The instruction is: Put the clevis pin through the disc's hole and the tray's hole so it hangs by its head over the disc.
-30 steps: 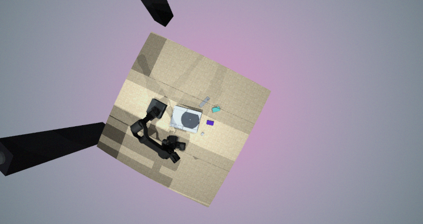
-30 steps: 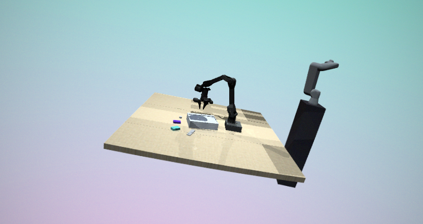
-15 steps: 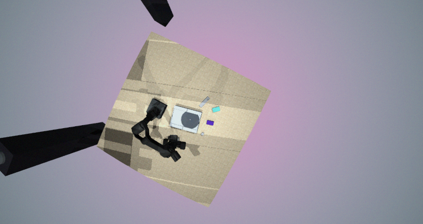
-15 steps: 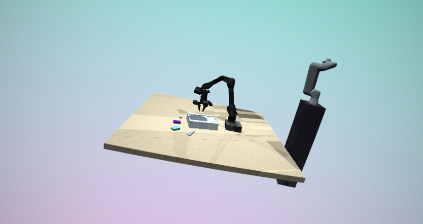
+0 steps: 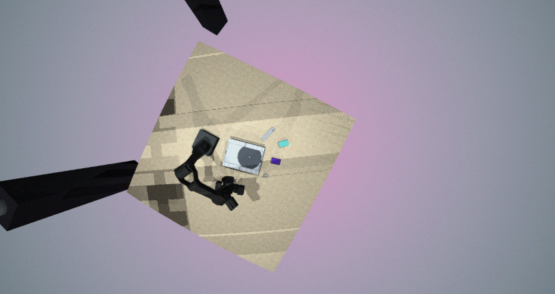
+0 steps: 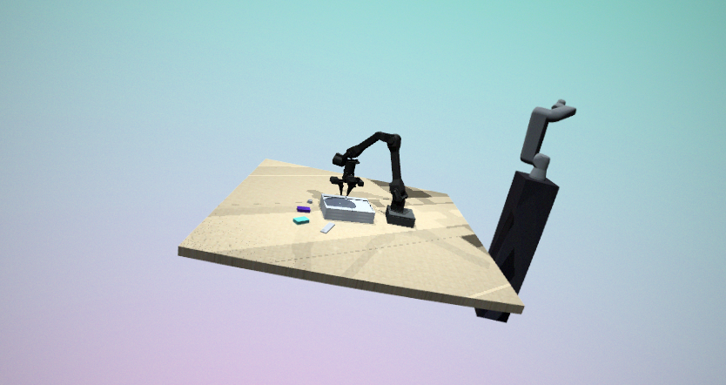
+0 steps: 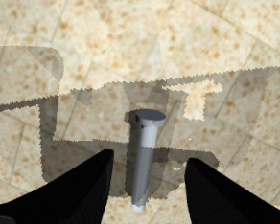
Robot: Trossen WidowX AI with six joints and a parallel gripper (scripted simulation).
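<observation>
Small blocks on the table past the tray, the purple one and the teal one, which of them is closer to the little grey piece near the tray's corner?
The purple block; the teal one lies farther off.

The slim, matte-black jointed arm (image 5: 207, 193) (image 6: 395, 164) has long, narrow links and bulkier rounded joints; at its far end from the hand is a squat, dark-grey boxy base (image 6: 407, 221) (image 5: 214, 139) with sharp corners; just behind the hand is a stubby black wrist housing (image 6: 337, 158) (image 5: 231, 203); the hand itself, a black parallel-jaw gripper (image 5: 228, 187) (image 6: 344, 195) (image 7: 150, 164), has chunky blocks at its sides and two smooth, wedge-shaped black fingers narrowing to blunt tips; any small screws or markings are too small to tell.
</observation>
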